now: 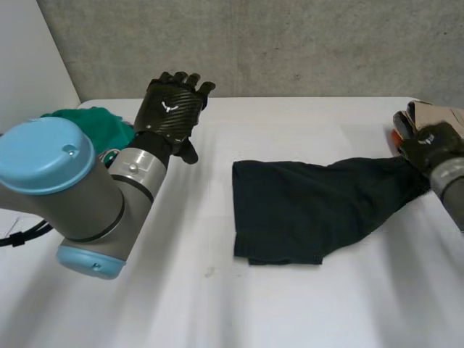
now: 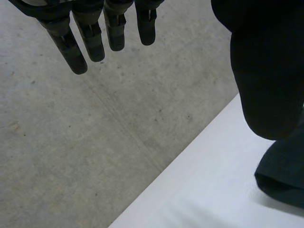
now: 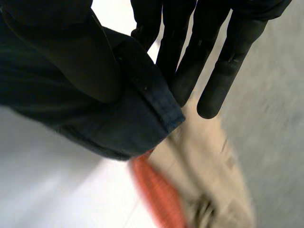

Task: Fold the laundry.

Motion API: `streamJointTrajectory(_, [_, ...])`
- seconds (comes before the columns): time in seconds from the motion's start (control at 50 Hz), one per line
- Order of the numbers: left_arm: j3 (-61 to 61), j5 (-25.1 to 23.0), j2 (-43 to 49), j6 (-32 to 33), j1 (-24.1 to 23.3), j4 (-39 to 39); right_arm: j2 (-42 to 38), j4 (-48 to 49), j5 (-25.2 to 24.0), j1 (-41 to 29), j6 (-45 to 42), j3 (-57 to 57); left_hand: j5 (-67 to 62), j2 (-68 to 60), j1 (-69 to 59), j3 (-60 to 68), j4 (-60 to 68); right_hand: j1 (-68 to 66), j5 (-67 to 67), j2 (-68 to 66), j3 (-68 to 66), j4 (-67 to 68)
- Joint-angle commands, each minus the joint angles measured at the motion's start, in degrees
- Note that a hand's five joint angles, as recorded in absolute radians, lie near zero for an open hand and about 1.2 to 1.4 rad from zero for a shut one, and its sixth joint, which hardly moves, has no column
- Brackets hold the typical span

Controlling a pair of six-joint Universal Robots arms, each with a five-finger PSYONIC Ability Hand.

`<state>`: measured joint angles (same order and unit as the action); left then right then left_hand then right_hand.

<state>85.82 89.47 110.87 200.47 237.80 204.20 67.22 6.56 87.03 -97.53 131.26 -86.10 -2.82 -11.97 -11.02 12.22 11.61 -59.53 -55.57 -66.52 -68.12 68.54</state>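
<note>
The left arm (image 1: 69, 192), nearest, half hides a green cloth (image 1: 109, 125) at ten o'clock; the left hand (image 1: 172, 109) holds nothing, fingers straight. On the table (image 1: 217, 304) the dark garment (image 1: 304, 206) runs nine-to-three, its narrow end pinched by the right hand (image 1: 428, 145) beside a beige pile (image 1: 435, 114) at three o'clock.

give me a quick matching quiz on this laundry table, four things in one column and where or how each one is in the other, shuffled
Things:
1 left hand
2 right hand
3 green cloth
4 beige cloth

Places or states:
a pinches an edge of the dark cloth between thumb and fingers
b heaped behind the left arm
c raised, fingers straight, holding nothing
d just past the right hand's fingertips, beside an orange cloth

Pairs: 1-c, 2-a, 3-b, 4-d
</note>
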Motion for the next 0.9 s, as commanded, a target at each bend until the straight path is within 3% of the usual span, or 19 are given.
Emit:
streamJointTrajectory(0.02, [2.6, 0.18, -2.59, -2.19, 1.09, 0.15, -1.3, 9.78, -6.77, -16.36, -2.59, 0.24, 2.82, 1.97, 1.02, -2.22, -1.61, -20.47, -14.43, -13.48, -11.88, 11.46])
streamJointTrajectory(0.08, [3.39, 0.18, -3.47, -2.98, 2.05, 0.15, -4.36, 11.8, -14.83, -22.32, -4.25, -2.74, 2.82, 1.97, 1.02, -2.22, -1.61, -20.47, -14.43, -13.48, -11.88, 11.46])
streamJointTrajectory(0.16, [3.74, 0.27, -3.73, -3.42, 2.32, 0.15, -8.93, 11.55, -21.53, -27.0, -8.89, -5.82, 2.82, 1.97, 1.02, -2.22, -1.61, -20.47, -14.43, -13.48, -11.88, 11.46])
streamJointTrajectory(0.22, [3.57, 0.27, -3.73, -3.42, 2.14, 0.24, -9.12, 11.02, -21.99, -27.62, -11.98, -6.89, 2.82, 1.97, 1.02, -2.22, -1.61, -20.47, -14.43, -13.48, -11.88, 11.46])
streamJointTrajectory(0.24, [3.39, 0.27, -3.73, -3.51, 1.97, 0.24, -8.69, 10.58, -21.64, -27.45, -13.3, -7.06, 2.82, 1.97, 1.02, -2.22, -1.61, 4.12, 10.15, 11.1, 12.7, -13.13])
streamJointTrajectory(0.28, [2.6, 0.35, -3.73, -3.77, 1.7, 0.24, -8.24, 10.67, -21.81, -27.54, -13.14, -7.5, 2.82, 1.97, 1.02, -2.22, -1.61, 30.15, 36.19, 37.14, 38.74, -39.17])
streamJointTrajectory(0.32, [1.9, 0.35, -3.64, -4.12, 1.62, 0.32, -4.49, 10.76, -21.82, -26.4, -9.73, -8.03, 2.82, 1.97, 1.02, -2.22, -1.61, 46.34, 52.38, 53.33, 54.93, -55.36])
streamJointTrajectory(0.34, [0.68, 0.35, -3.56, -4.56, 1.27, 0.32, -2.11, 10.67, -21.81, -25.35, -7.53, -8.2, 2.82, 1.97, 1.02, -2.22, -1.61, 48.25, 54.28, 55.23, 56.84, -57.26])
streamJointTrajectory(0.42, [-4.23, 0.44, -1.72, -5.26, -0.75, -0.29, 7.65, 11.19, -22.52, -17.97, 12.04, -9.09, 2.82, 1.97, 1.02, -2.22, -1.61, 49.53, 55.57, 56.52, 58.12, -58.54])
streamJointTrajectory(0.46, [-6.62, 0.53, 0.21, -5.27, -2.42, -0.73, 8.8, 11.11, -22.43, -14.81, 25.01, -7.86, 2.82, 1.97, 1.02, -2.22, -1.61, 49.53, 55.57, 56.52, 58.12, -58.54])
streamJointTrajectory(0.56, [-16.97, 2.02, 8.55, -5.27, -9.09, -5.72, 9.16, 7.78, -21.82, -9.53, 42.66, -3.91, 2.82, 1.97, 1.02, -2.22, -1.61, 49.53, 55.57, 56.52, 58.12, -58.54])
streamJointTrajectory(0.68, [-26.83, 2.9, 19.02, -5.35, -11.39, -13.9, 4.43, -3.91, -20.76, -4.95, 43.64, 2.77, 2.77, 1.92, 0.98, -2.18, -1.57, 49.53, 55.57, 56.52, 58.12, -58.54])
streamJointTrajectory(0.74, [-31.05, 3.52, 24.64, -5.27, -12.18, -18.65, -4.69, -11.46, -20.85, -5.3, 41.98, 10.75, 2.6, 1.75, 0.81, -2.01, -1.4, 49.53, 55.57, 56.52, 58.12, -58.54])
streamJointTrajectory(0.84, [-34.13, 8.52, 30.1, -4.74, -12.01, -25.24, -12.98, -17.98, -20.58, -5.48, 38.9, 16.4, 2.1, 1.25, 0.3, -1.5, -0.89, 49.53, 55.57, 56.52, 58.12, -58.54])
streamJointTrajectory(0.9, [-34.23, 8.7, 30.81, -4.39, -11.92, -27.7, -16.58, -18.69, -20.5, -6.79, 37.32, 17.45, 1.09, 0.24, -0.7, -0.5, 0.11, 49.53, 55.57, 56.52, 58.12, -58.54])
